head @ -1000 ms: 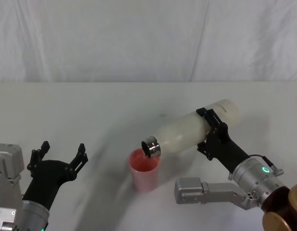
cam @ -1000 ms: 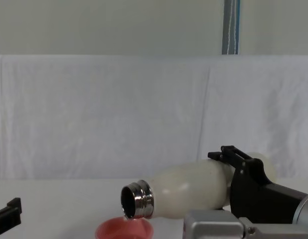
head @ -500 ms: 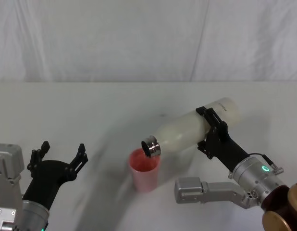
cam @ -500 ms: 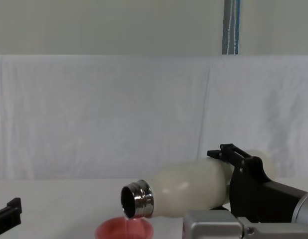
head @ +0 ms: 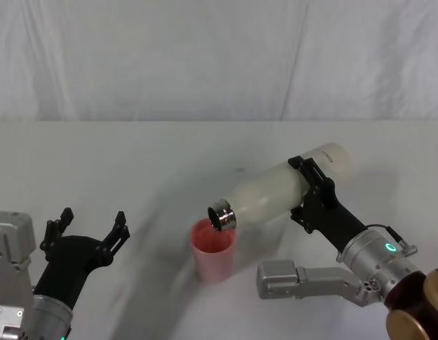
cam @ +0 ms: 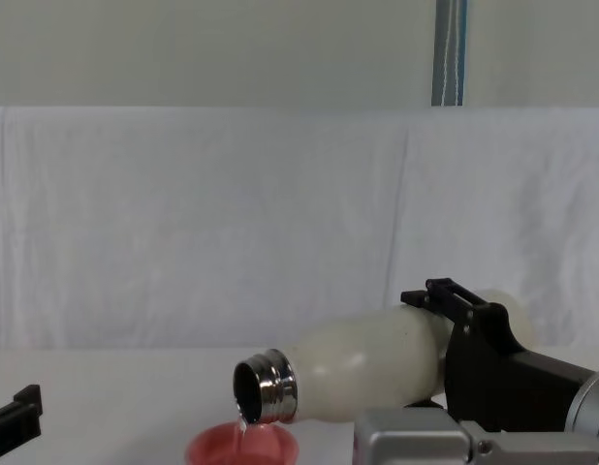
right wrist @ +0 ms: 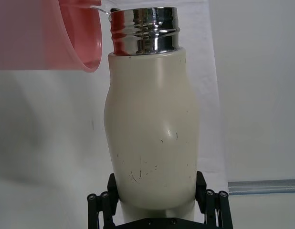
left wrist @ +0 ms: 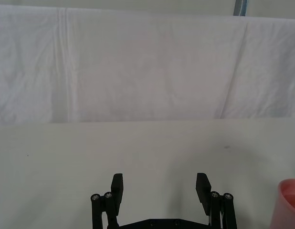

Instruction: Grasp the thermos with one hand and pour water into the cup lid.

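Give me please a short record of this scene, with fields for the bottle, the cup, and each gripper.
bottle: thermos tipped nearly level, steel neck over the cup
cup: pink cup lid upright on the white table
water: thin stream falling from the neck into the cup, seen from the chest
right gripper: shut on the thermos body
left gripper: open, idle, low at the left

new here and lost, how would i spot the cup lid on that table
Look near the middle of the white table, just under the steel mouth of the tilted cream thermos. The cup lid is the small pink cup there, the only coloured thing around.
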